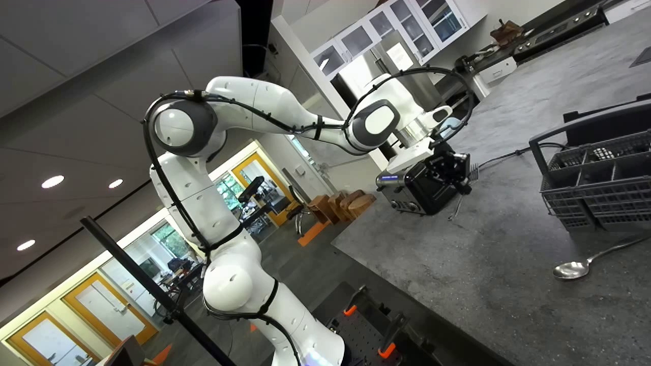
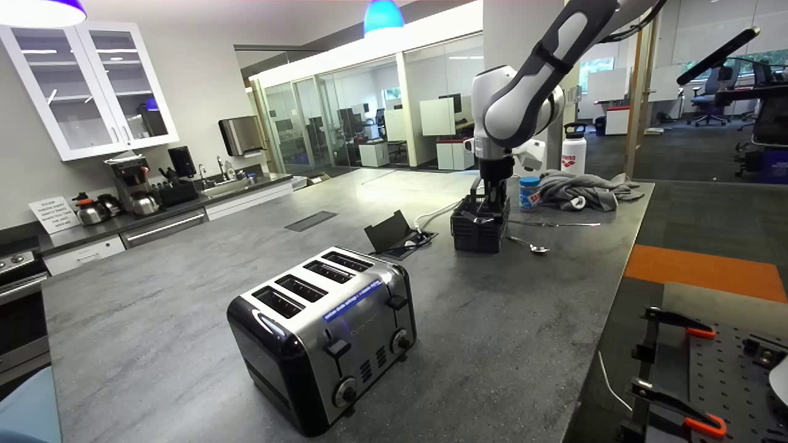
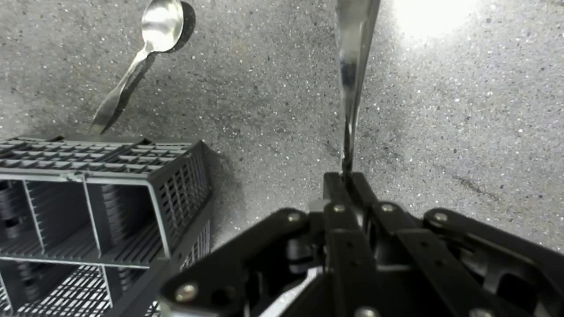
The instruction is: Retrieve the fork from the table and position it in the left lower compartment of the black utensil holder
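Note:
My gripper [image 3: 347, 178] is shut on the silver fork [image 3: 352, 79]; the handle points away from the fingertips in the wrist view. In an exterior view, the fork's tines [image 1: 474, 173] show beside the gripper [image 1: 464, 184], with the toaster behind. The fork [image 2: 557, 224] also shows in an exterior view, held roughly level, seemingly above the table. The black utensil holder [image 3: 180, 193] has grid walls and several compartments. It stands beside the gripper, left in the wrist view, and shows in both exterior views [image 1: 623, 203] [image 2: 475, 239]. The grey speckled table [image 1: 457, 274] lies below.
A silver spoon [image 3: 161, 24] lies on the table by the holder. The holder's raised carry handle [image 1: 539, 157] arches over it. A four-slot toaster [image 2: 320, 338], an open outlet flap [image 2: 389, 229] with cables, a blue-lidded jar [image 2: 528, 194] and a grey towel [image 2: 585, 191] stand around.

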Motion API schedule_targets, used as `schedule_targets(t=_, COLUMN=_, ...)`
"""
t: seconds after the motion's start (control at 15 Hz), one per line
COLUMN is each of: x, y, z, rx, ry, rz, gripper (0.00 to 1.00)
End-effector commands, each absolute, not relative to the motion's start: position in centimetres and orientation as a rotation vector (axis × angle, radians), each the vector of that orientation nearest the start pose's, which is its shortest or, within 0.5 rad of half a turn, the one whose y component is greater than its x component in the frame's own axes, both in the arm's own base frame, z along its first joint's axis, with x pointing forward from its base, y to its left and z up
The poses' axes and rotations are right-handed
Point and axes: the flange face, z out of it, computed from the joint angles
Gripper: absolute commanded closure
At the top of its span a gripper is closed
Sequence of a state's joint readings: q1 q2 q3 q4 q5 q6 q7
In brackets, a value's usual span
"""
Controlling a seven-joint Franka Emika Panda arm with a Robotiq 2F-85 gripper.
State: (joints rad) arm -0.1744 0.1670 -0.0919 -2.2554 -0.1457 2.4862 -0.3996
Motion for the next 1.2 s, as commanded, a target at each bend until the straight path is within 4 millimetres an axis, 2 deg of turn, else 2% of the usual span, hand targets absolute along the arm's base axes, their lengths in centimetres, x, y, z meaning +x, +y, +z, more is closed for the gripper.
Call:
schedule_targets(t=0.0, x=52.5, y=-14.2, z=29.6, rx=-3.239, ry=-0.404, rz=-0.039, gripper=0.93)
schedule_targets(t=0.33, x=52.3, y=-14.3, z=29.5, rx=-3.238, ry=-0.402, rz=-0.034, gripper=0.93)
schedule_targets(t=0.4, x=52.4, y=-14.2, z=29.6, rx=-3.258, ry=-0.378, rz=-0.035, gripper=0.98)
schedule_targets(t=0.6, x=52.3, y=-13.8, z=29.8, rx=-3.348, ry=-0.308, rz=-0.086, gripper=0.98)
schedule_targets(t=0.87, x=51.9, y=-11.9, z=29.6, rx=-3.467, ry=-0.226, rz=-0.161, gripper=0.98)
schedule_targets(t=1.0, x=51.6, y=-10.6, z=29.4, rx=-3.505, ry=-0.183, rz=-0.256, gripper=0.98)
schedule_targets(t=1.13, x=51.4, y=-9.7, z=29.8, rx=-3.518, ry=-0.128, rz=-0.44, gripper=0.98)
